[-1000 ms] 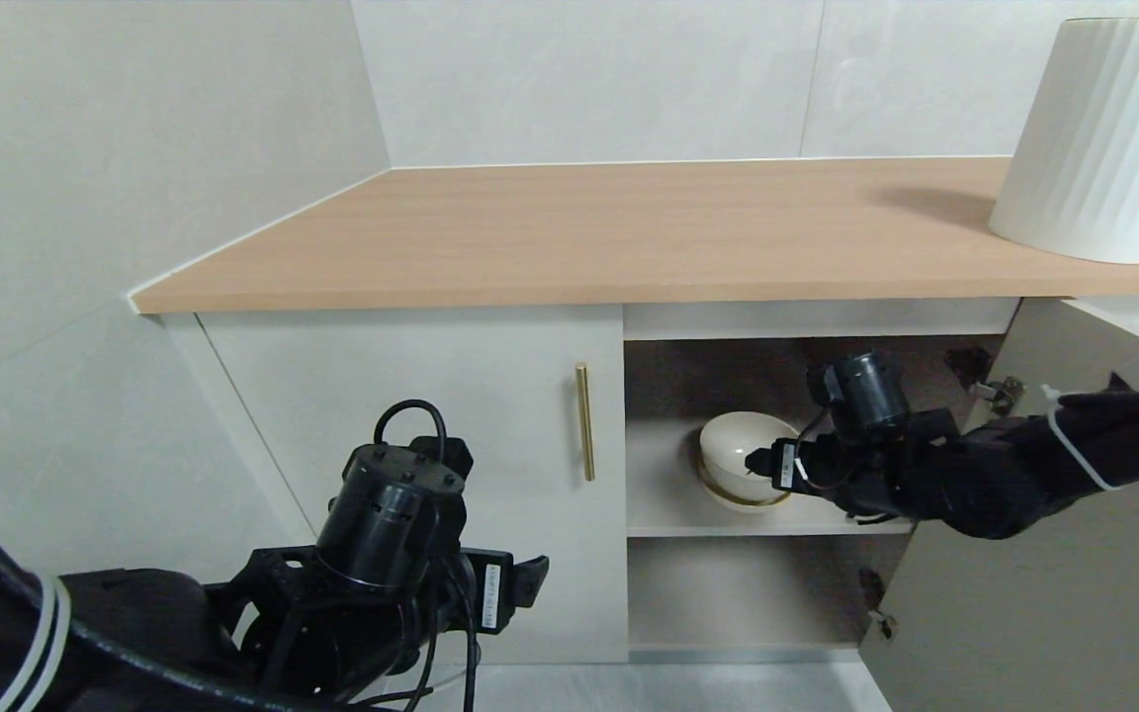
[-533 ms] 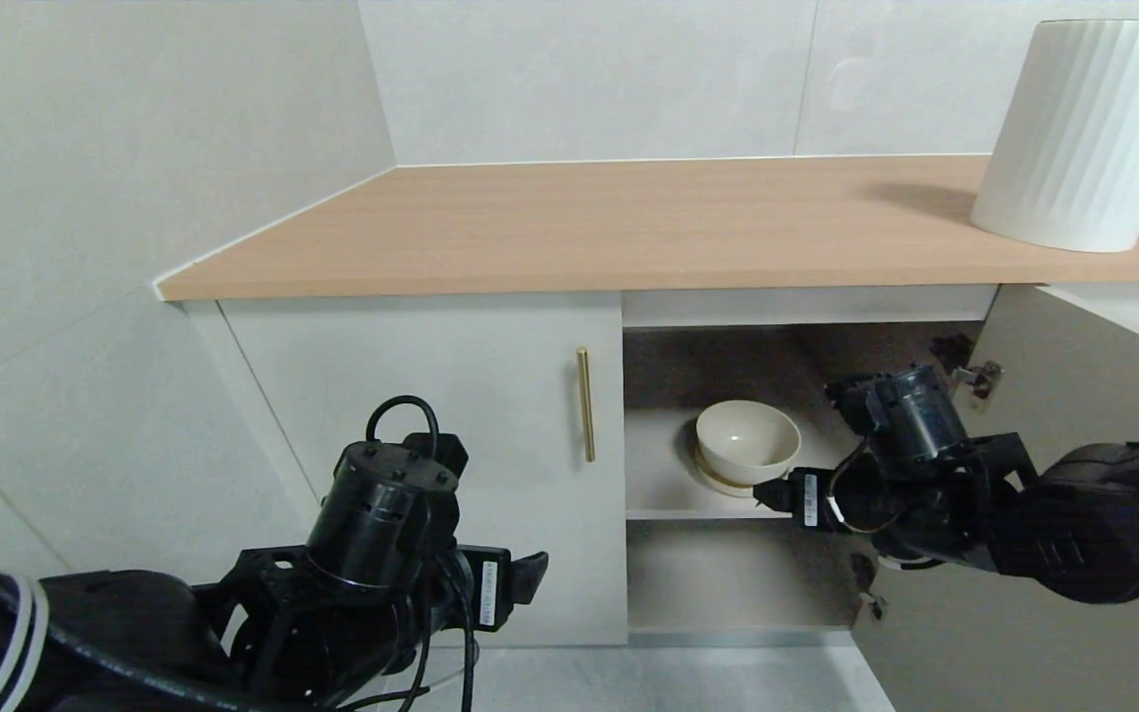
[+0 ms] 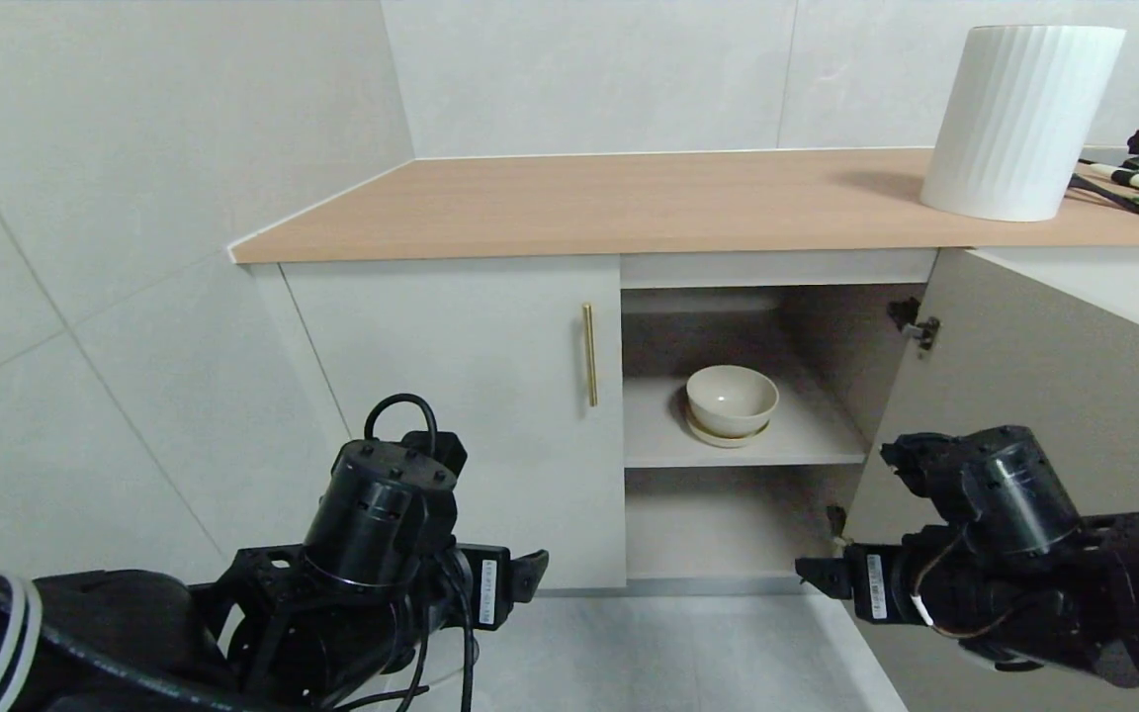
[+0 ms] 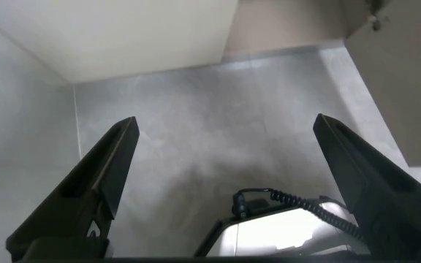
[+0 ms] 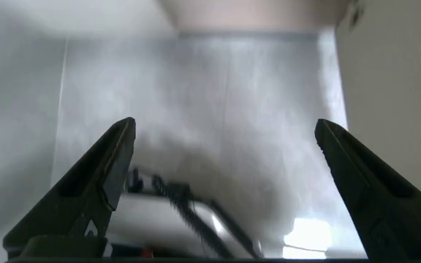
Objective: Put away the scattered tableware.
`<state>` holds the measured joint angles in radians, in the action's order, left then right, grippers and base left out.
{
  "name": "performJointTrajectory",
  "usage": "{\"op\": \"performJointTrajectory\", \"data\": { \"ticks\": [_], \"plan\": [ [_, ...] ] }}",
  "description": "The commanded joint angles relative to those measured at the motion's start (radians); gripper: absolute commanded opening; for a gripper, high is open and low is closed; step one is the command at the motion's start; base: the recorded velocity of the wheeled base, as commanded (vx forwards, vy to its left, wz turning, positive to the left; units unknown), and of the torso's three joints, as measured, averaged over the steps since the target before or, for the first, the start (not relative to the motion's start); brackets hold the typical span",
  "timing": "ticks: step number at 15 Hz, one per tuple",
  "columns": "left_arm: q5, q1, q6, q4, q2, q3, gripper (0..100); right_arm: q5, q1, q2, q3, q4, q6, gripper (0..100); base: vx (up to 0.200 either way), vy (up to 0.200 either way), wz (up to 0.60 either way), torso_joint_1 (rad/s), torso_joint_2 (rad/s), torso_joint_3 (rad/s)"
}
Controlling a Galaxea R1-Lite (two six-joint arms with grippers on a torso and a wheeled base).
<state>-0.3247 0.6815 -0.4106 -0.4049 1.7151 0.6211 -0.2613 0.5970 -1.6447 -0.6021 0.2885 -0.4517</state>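
Head view of a white two-door floor cabinet (image 3: 461, 396) under a light wooden countertop (image 3: 629, 203). The cabinet's left door is closed and carries a vertical brass bar handle (image 3: 588, 354); its right door (image 3: 1024, 376) stands swung open, exposing two shelves. A cream, round ceramic bowl (image 3: 732, 398) sits upright on a shallow cream saucer (image 3: 725, 434), both resting on the cabinet's upper shelf (image 3: 807, 440) towards its left half, just beside the closed door's inner edge. The lower shelf lies beneath.

A tall white ribbed cylindrical container (image 3: 1019, 119) stands on the countertop above the cabinet's open side.

The left gripper (image 4: 225, 124) hangs low in front of the cabinet's closed door. Its two dark fingers are spread wide with nothing between them, over the grey tiled floor (image 4: 196, 109). The right gripper (image 5: 225, 124) hangs low in front of the cabinet's open door, outside the cabinet and well apart from the bowl. Its fingers are likewise spread apart and hold nothing.
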Motion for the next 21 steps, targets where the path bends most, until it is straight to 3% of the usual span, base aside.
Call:
{"op": "performJointTrajectory", "data": {
  "ticks": [1, 5, 16, 21],
  "plan": [
    [-0.001, 0.0, 0.0, 0.0, 0.0, 0.0, 100, -0.001, 0.029, 0.057, 0.048, 0.001, -0.01, 100, -0.2, 0.0, 0.0, -0.002, 0.0, 0.002],
    [-0.002, 0.0, 0.001, 0.001, 0.001, -0.001, 100, -0.003, 0.044, 0.074, 0.088, 0.003, -0.036, 100, -0.2, 0.0, 0.0, -0.001, 0.0, 0.004],
    [-0.007, 0.0, 0.007, 0.001, 0.012, 0.0, 100, -0.009, 0.044, 0.192, 0.147, -0.008, -0.032, 100, 0.0, 0.0, 0.0, 0.0, 0.0, 0.0],
    [-0.007, 0.0, 0.007, 0.001, 0.011, 0.002, 100, -0.009, 0.043, 0.221, 0.139, -0.109, -0.03, 100, 0.0, -0.2, 0.0, 0.004, 0.0, 0.001]
  ]
}}
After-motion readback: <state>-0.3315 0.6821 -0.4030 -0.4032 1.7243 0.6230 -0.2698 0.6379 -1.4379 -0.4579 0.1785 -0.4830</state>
